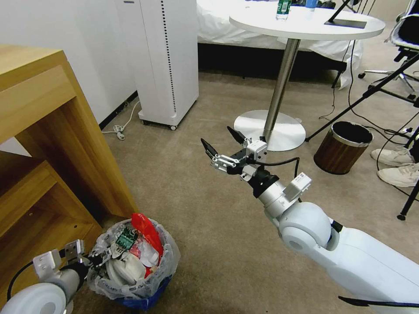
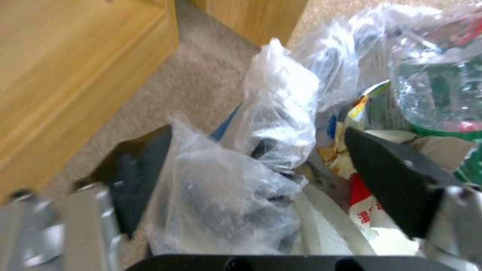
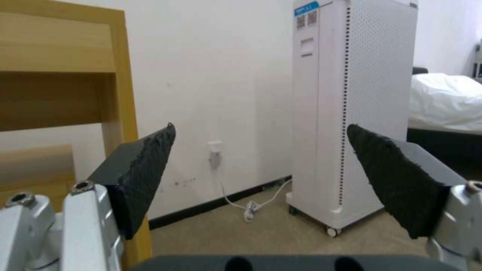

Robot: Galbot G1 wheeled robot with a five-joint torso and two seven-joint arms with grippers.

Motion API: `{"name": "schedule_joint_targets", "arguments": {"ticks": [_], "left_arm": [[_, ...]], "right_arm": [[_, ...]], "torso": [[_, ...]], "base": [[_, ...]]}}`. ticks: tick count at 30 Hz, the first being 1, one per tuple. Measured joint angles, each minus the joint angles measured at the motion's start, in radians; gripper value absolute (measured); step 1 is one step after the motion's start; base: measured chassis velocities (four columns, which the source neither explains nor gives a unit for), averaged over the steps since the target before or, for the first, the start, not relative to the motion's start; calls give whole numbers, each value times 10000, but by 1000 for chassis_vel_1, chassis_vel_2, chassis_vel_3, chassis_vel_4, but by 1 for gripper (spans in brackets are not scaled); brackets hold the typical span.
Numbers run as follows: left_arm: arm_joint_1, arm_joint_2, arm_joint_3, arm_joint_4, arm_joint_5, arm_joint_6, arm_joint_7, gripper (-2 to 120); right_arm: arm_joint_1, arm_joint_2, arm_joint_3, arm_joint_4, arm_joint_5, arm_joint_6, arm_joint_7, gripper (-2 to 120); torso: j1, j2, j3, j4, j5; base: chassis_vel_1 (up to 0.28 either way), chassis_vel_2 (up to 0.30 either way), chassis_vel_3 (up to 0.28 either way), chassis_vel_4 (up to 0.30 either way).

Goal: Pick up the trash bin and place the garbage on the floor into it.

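Straddling the bin's (image 1: 144, 296) bag-covered rim, the left claw (image 2: 256, 165) is standing spread; the right claw (image 1: 222, 141) is hanging wide open, empty.

A wooden desk (image 1: 48, 144) with open shelves stands at the left, against the white wall (image 3: 226, 75). Beside it along the wall stands a tall white air purifier (image 1: 161, 61) on small wheels, with a white cord (image 1: 122, 126) lying on the beige carpet (image 1: 183, 183) near its base. Farther back, a round white table (image 1: 305, 24) rises on a metal pole from a round base plate; a bottle with a green label (image 1: 283, 8) stands on its top. A brown wood-pattern bin (image 1: 342, 146) with a black inside stands on the carpet just beside that base plate. Black tripod legs (image 1: 375, 91) cross the floor near it. A bed with white sheets (image 1: 218, 22) lies behind the table.
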Motion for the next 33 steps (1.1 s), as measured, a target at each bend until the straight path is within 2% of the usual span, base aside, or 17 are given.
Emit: {"name": "schedule_joint_targets", "arguments": {"ticks": [1, 3, 12, 15, 16, 18, 21, 23, 25, 28, 29, 32, 33], "left_arm": [[169, -45, -57, -181, 276, -35, 101, 96], [338, -91, -132, -350, 562, -81, 190, 99], [958, -350, -603, -795, 1519, -378, 615, 100], [1026, -657, -885, -987, 2320, -785, 1118, 100], [1026, -657, -885, -987, 2320, -785, 1118, 100], [978, -934, -1019, -1177, 2936, -1226, 1557, 100], [908, -1192, -1050, -1431, 3276, -1506, 1833, 100], [886, -1460, -975, -1653, 3906, -2016, 2216, 100], [876, -1504, -957, -1692, 4041, -2126, 2287, 100], [722, -1765, -840, -1886, 4680, -2858, 2663, 100], [722, -1765, -840, -1886, 4680, -2858, 2663, 100], [623, -1896, -733, -1882, 4869, -3350, 2835, 100], [623, -1896, -733, -1882, 4869, -3350, 2835, 100]], "right_arm": [[-25, 4, 8, 20, -18, 12, -6, 88], [-48, 29, 14, 27, -43, 18, -8, 88], [-124, 200, 31, -29, -334, 69, -19, 88], [-317, 397, 371, -139, -415, 61, 134, 89], [-317, 397, 371, -139, -415, 61, 134, 89], [-583, 501, 906, -269, -442, 96, 256, 92], [-936, 580, 1566, -355, -513, 234, 312, 96], [-1529, 659, 2611, -413, -668, 389, 434, 99], [-1666, 677, 2847, -413, -696, 407, 436, 100], [-2713, 915, 4820, -321, -753, 449, 472, 100], [-2713, 915, 4820, -321, -753, 449, 472, 100], [-3785, 1176, 6810, -284, -1100, 326, 436, 100], [-3785, 1176, 6810, -284, -1100, 326, 436, 100]], "torso": [[0, 0, 0, 0, 0], [0, 0, 0, 0, 1], [0, 0, 0, 1, 1], [0, 0, 0, 2, 1], [0, 0, 0, 2, 1], [1, 0, 0, 2, 0], [0, 0, 0, 1, 2], [0, 1, 0, 1, 3], [0, 0, 0, 1, 2], [0, 0, -1, 0, 3], [0, 0, -1, 0, 3], [0, 0, 0, 0, 1], [0, 0, 0, 0, 1]], "base": [[0, 0, 0, 0], [0, 0, 0, 0], [0, 0, 0, 0], [0, 0, 0, 0], [0, 0, 0, 0], [0, 0, 0, 0], [0, 0, 0, 0], [0, 0, 0, 0], [0, 0, 0, 0], [0, 0, 0, 0], [0, 0, 0, 0], [0, 0, 0, 0], [0, 0, 0, 0]]}}
